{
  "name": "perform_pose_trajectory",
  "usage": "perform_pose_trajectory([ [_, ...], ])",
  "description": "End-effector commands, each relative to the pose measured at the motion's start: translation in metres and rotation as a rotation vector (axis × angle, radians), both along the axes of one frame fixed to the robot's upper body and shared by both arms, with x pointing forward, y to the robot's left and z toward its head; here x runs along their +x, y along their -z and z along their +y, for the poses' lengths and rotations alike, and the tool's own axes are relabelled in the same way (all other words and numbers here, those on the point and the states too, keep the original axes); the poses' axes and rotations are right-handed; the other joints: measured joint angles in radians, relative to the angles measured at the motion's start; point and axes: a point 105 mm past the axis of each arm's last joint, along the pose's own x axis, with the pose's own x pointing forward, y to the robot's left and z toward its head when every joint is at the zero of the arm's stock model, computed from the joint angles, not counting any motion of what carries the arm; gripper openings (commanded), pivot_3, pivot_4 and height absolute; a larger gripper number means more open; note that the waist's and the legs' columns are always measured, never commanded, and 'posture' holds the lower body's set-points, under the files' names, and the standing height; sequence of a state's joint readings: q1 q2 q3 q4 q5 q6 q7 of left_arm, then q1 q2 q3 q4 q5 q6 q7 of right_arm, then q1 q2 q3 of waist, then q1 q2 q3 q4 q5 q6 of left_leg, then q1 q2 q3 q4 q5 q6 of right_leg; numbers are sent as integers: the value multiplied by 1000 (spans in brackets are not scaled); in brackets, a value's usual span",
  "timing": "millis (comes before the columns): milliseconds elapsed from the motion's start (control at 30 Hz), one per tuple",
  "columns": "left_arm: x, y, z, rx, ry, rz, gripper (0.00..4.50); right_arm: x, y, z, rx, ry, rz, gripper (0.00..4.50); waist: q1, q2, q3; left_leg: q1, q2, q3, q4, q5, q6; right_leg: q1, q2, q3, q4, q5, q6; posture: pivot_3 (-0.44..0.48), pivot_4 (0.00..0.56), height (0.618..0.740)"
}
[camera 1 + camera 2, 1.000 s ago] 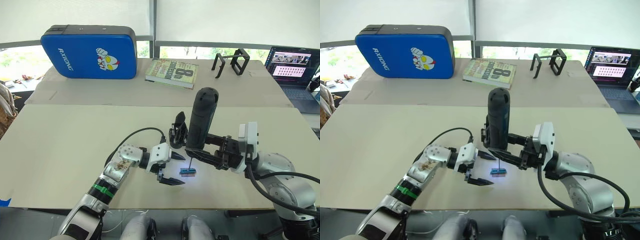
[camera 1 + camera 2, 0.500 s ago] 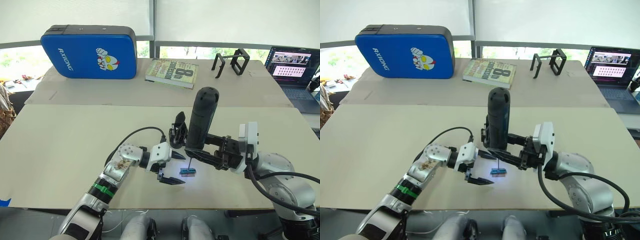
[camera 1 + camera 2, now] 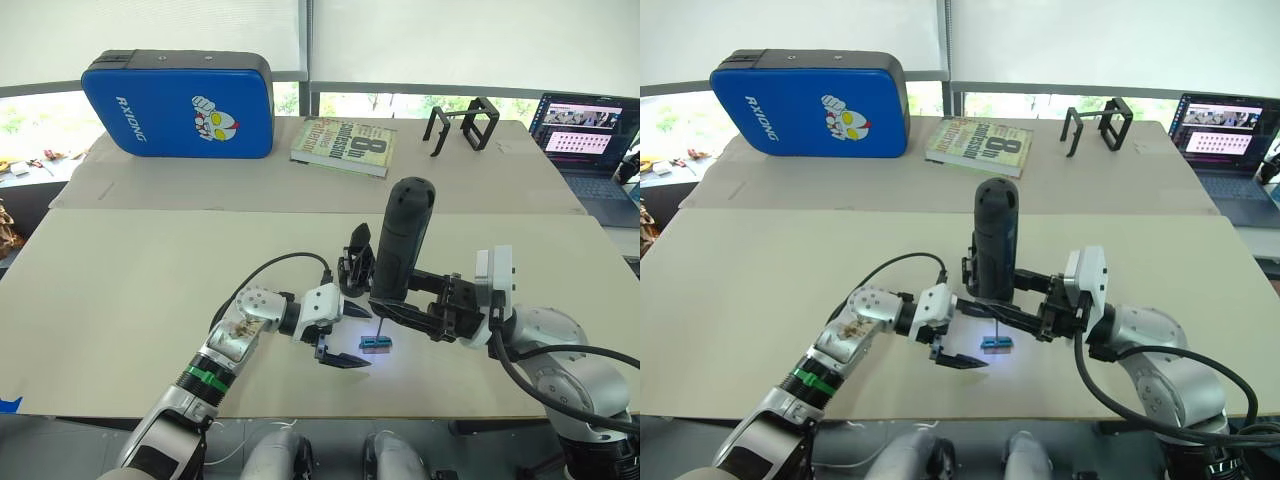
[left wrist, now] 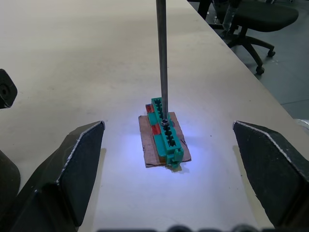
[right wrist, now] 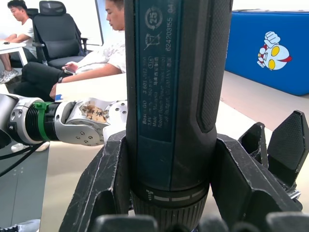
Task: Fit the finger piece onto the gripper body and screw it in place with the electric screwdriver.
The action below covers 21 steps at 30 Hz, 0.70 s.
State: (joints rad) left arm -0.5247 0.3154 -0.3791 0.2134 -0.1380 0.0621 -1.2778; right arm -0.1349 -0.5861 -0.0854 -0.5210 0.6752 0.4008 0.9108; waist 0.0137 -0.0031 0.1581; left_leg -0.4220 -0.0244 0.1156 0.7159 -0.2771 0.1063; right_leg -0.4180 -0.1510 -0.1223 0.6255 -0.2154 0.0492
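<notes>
Standing upright in the right hand (image 3: 400,312), gripped low on its barrel between closed fingers: the electric screwdriver (image 3: 402,240), thin bit pointing straight down and tip resting on a screw in a small green block (image 4: 165,137). Sitting on a scrap of brown card on the desk (image 3: 150,290), lit by the tool's white light. Likely handling as a stiff, top-heavy tool with a smooth casing, so gripping near the textured lower collar, as now, looking soundest; higher up, probably tipping. Lying just behind the screwdriver on the desk: the gripper body (image 3: 356,262), partly hidden, small and rigid, probably light enough to slide if pushed. Finger piece not clearly told apart from it. Hovering just beside the block: the left hand (image 3: 345,335), fingers spread wide on either side, holding nothing. Resting farther back: a blue case (image 3: 178,104), shut, contents hidden; a book (image 3: 345,146); black brackets (image 3: 462,125); a laptop (image 3: 590,140).
</notes>
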Motion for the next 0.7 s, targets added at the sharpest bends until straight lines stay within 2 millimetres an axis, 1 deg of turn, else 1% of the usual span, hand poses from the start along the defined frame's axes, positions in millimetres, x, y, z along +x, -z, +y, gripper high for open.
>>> perform_pose_trajectory([
  [33, 0, -8, -4, -21, 17, -37, 4500, -6, -12, 3, 16, -18, -70, 1915, 0, 0, 0, 0, 0, 0, 0, 0, 0, 0, 0, 0, 0, 0, 0, 0, 150, 740],
  [700, -1, -8, -4, -24, 15, -39, 4500, 0, -6, 2, 0, -4, -52, 1915, 0, 0, 0, 0, 0, 0, 0, 0, 0, 0, 0, 0, 0, 0, 0, 0, 150, 740],
])
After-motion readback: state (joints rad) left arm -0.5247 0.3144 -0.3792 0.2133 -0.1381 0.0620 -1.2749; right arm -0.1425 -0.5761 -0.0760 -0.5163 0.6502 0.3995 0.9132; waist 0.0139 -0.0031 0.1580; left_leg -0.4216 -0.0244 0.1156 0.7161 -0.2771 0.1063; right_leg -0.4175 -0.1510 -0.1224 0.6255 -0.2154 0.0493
